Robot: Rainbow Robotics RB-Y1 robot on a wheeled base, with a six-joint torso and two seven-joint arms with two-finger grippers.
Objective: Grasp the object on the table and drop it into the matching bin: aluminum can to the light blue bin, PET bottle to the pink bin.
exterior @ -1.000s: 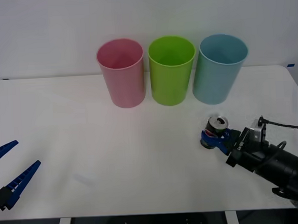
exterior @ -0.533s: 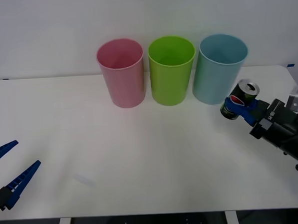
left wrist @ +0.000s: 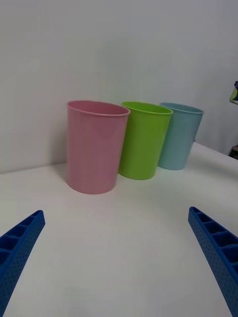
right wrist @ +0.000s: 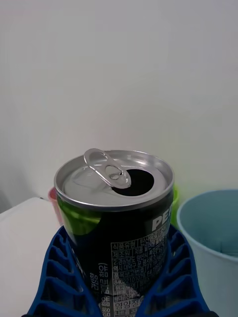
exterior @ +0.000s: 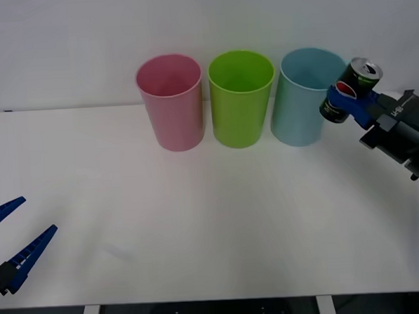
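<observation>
left gripper (exterior: 13,241): fingers apart, parked high over the table's (exterior: 199,221) near-left edge | light blue bin (exterior: 306,95): rightmost of the row | right gripper (exterior: 351,102): clamped on aluminum can (exterior: 349,88), tilted, just beside and right of the bin's rim, bin lies leftward

Light: bright, even, diffuse, apparently from overhead.
Shadows: faint and soft at the foot of the pink bin (exterior: 170,102) on the table (exterior: 199,221).
Glare: mild sheen on the aluminum can (right wrist: 115,218) top.
Blur: the light blue bin (right wrist: 210,237) behind that can looks slightly soft.
</observation>
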